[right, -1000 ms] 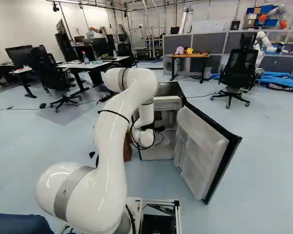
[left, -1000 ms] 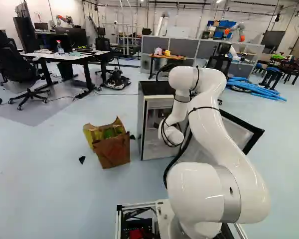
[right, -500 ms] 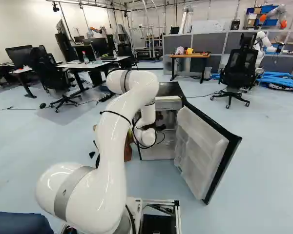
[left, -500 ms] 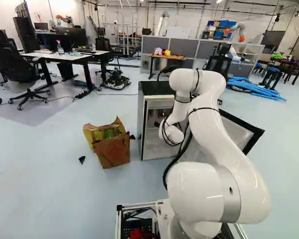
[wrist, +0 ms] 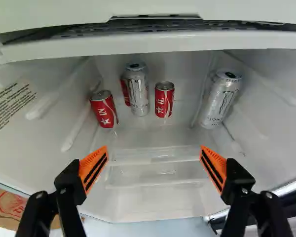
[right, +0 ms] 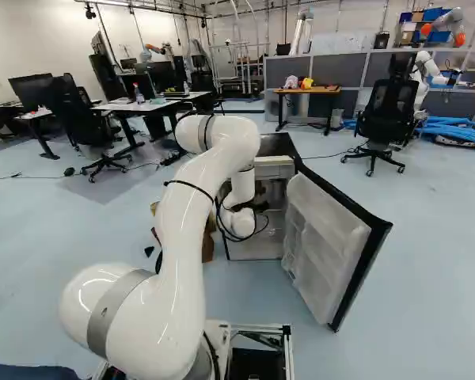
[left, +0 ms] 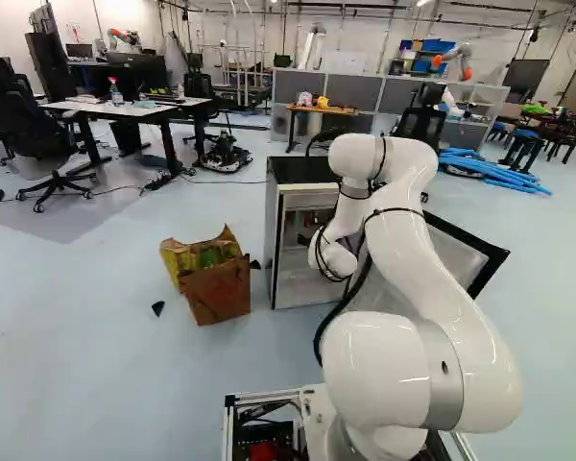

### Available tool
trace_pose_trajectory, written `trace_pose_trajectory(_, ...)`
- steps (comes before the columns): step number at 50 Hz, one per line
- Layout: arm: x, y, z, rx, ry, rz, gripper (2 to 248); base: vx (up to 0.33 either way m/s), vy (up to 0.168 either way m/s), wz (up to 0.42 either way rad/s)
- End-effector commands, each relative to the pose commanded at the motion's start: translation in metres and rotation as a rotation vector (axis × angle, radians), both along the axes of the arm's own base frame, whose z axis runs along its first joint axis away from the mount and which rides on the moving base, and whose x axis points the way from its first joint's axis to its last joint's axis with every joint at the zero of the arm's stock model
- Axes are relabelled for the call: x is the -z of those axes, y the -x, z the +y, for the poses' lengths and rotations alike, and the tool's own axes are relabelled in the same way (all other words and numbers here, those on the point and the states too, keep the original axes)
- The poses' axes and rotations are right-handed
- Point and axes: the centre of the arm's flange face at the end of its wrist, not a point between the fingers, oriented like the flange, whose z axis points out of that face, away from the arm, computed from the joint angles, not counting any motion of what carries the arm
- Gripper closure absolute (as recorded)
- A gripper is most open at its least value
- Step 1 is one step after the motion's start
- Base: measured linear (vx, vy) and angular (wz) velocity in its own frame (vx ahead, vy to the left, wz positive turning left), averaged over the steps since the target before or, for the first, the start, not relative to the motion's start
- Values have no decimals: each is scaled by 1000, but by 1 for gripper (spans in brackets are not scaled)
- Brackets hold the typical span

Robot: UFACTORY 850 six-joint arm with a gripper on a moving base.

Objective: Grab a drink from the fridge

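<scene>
One red can (wrist: 104, 113) is stood nr 1 side wall of fridge (right: 277, 144), 1 silver can (wrist: 221, 101) nr opp. wall. Betw. them: 1 silver can (wrist: 138, 91) w/ 1 red can (wrist: 124, 91) part-hidden behind; 1 red can (wrist: 165, 101) just beside that pair. Gripper (right: 260, 207) spread wide, nothing grasped; all 5 drinks set ahead, apart from orange pads (wrist: 93, 170). Door (right: 324, 245) swung open. Box (left: 216, 288) placed beside fridge, opp. side from door
</scene>
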Motion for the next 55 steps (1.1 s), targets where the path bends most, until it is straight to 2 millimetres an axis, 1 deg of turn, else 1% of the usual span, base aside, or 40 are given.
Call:
trace_pose_trajectory(33,1,0,0,-143,-6,-8,3,0,0,0)
trace_pose_trajectory(55,3,-5,-6,-214,-4,-22,3,0,0,0)
